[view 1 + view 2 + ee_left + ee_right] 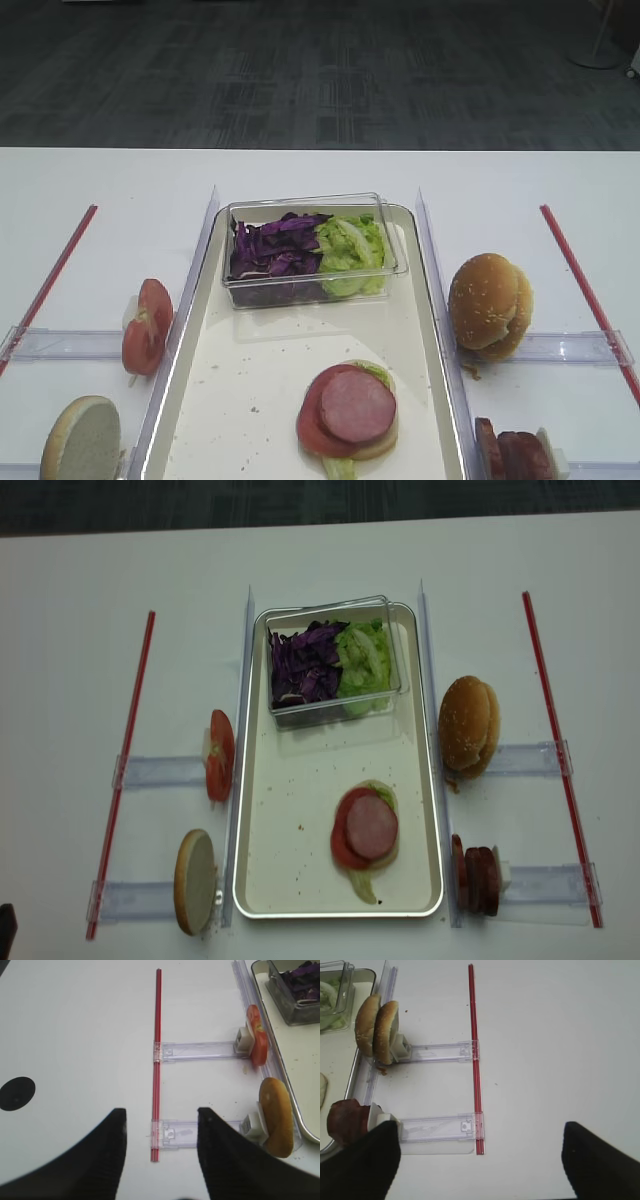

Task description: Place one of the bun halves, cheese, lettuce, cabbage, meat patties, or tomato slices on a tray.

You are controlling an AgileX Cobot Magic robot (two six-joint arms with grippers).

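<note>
The cream tray (250, 390) holds a stack with a meat patty (356, 405) on a tomato slice (310, 428), over lettuce and a bun half. Cabbage (275, 250) and lettuce (350, 245) fill a clear box (396, 262). Two bun halves (377, 1030) stand on edge right of the tray, with meat patties (344, 1121) nearer. On the left stand a tomato slice (256, 1035) and a bun half (277, 1116). Cheese is out of view. My right gripper (479, 1132) is open over the bare table. My left gripper (161, 1112) is open above a red strip (156, 1060), holding nothing.
Clear plastic rails (430, 270) run along both long sides of the tray. Clear holders (437, 1127) join them to red strips (474, 1055) on the white table. A black round mark (17, 1093) lies far left.
</note>
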